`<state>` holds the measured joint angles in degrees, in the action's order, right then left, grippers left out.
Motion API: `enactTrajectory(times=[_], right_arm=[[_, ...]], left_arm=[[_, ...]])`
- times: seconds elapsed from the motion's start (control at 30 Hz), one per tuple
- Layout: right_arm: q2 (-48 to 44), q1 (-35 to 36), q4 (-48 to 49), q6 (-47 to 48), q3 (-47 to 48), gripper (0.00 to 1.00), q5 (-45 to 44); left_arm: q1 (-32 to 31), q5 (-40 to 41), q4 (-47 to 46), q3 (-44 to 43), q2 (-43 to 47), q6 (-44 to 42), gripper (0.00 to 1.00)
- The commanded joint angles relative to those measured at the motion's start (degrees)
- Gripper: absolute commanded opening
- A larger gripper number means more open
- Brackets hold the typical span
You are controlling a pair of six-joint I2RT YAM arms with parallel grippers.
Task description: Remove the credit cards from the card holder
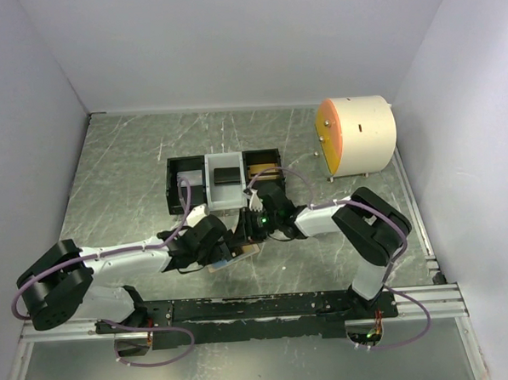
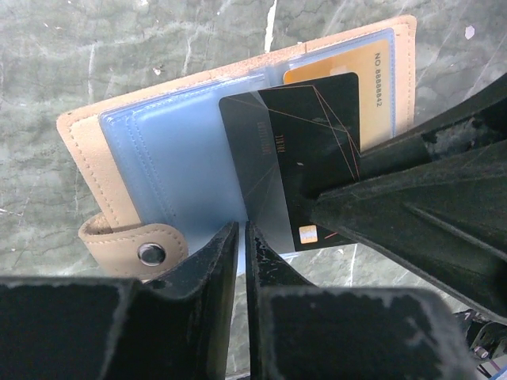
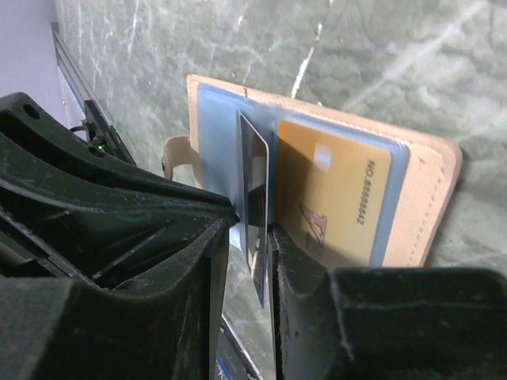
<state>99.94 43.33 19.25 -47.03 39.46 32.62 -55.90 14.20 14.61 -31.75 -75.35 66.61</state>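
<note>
The card holder (image 2: 158,158) is open and lying on the table, tan outside and pale blue inside. My left gripper (image 2: 241,237) is shut on the lower edge of its blue flap. A black credit card (image 2: 293,158) sticks partway out of a slot. A gold credit card (image 2: 372,79) lies behind a clear pocket. In the right wrist view the black card (image 3: 255,174) stands edge-on between the jaws of my right gripper (image 3: 249,237). Those jaws are a little open, with a gap on the card's left side. In the top view both grippers meet at the card holder (image 1: 240,254).
A three-compartment black-and-white tray (image 1: 173,164) sits behind the grippers; a dark card (image 1: 225,176) lies in its middle part and a gold one (image 1: 261,168) in its right part. A white drum with an orange face (image 1: 358,138) stands at the back right. Walls close in on both sides.
</note>
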Motion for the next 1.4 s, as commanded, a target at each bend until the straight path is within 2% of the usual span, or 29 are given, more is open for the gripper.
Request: enactTrajectory(times=[0.0,0.3,0.6,0.7,0.97,1.03,1.1,1.37], right_arm=[[1.8,-0.2,-1.5,3.1,3.2,0.27,0.8],[3.8,-0.2,0.4,3.0,3.1,0.25,4.0],[3.6,-0.2,0.9,2.5,1.7,0.18,3.9],[3.8,0.0,1.3,2.4,1.5,0.12,4.1],[4.7,0.2,2.3,2.0,1.9,0.11,4.5],[4.9,0.3,2.4,2.0,2.3,0.07,4.5],[4.5,0.3,1.7,2.3,2.4,0.0,3.9],[-2.2,0.3,-3.3,6.3,1.6,0.0,-2.2]], left_arm=[[0.1,0.6,3.1,1.8,-0.1,0.2,0.21],[0.1,1.5,4.3,1.6,1.2,0.8,0.21],[0.1,1.5,4.3,2.0,1.9,1.1,0.21],[0.0,1.5,4.3,1.8,1.9,1.2,0.2],[0.1,0.9,3.4,1.9,1.7,0.7,0.2],[0.1,0.9,3.4,1.7,1.4,0.6,0.2],[0.0,0.9,3.6,1.6,1.3,0.7,0.2],[0.1,1.6,5.0,1.7,3.5,0.9,0.2]])
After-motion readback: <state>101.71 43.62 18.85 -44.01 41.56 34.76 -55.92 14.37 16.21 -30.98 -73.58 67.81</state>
